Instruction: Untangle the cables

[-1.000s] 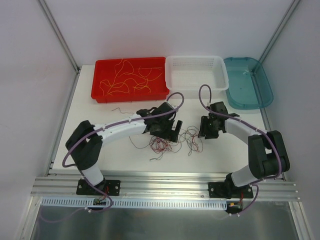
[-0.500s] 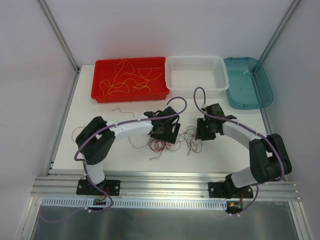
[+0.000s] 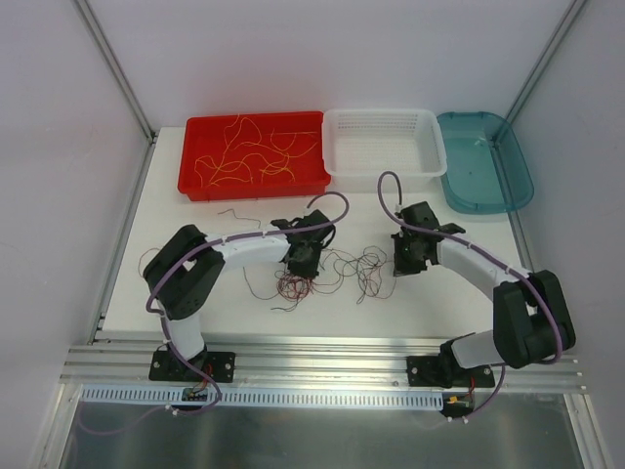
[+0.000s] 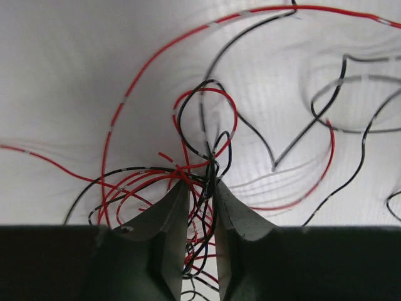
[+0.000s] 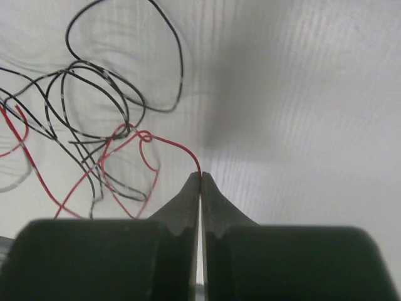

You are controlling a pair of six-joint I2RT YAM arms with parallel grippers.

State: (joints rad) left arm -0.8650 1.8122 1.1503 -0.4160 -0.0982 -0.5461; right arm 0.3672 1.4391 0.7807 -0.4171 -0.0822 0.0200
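The cables (image 3: 344, 266) lie as a loose tangle of thin red and black strands on the white table between my two arms. My left gripper (image 3: 298, 262) is down on the tangle's left end. In the left wrist view its jaws (image 4: 202, 185) stand narrow, with a bundle of red and black strands (image 4: 203, 135) pinched between them. My right gripper (image 3: 402, 266) is at the tangle's right edge. In the right wrist view it (image 5: 200, 177) is shut on one red cable (image 5: 172, 145), beside black loops (image 5: 94, 81).
A red bin (image 3: 190, 156) holding yellow-orange wires stands at the back left. A white basket (image 3: 430, 147) is next to it, and a teal tray (image 3: 483, 161) at the back right. Single strands (image 3: 234, 213) lie at the left (image 3: 146, 259) and near the bin.
My left gripper dropped onto the left end of the tangle and closed on a bundle of strands. My right gripper closed on one red cable.
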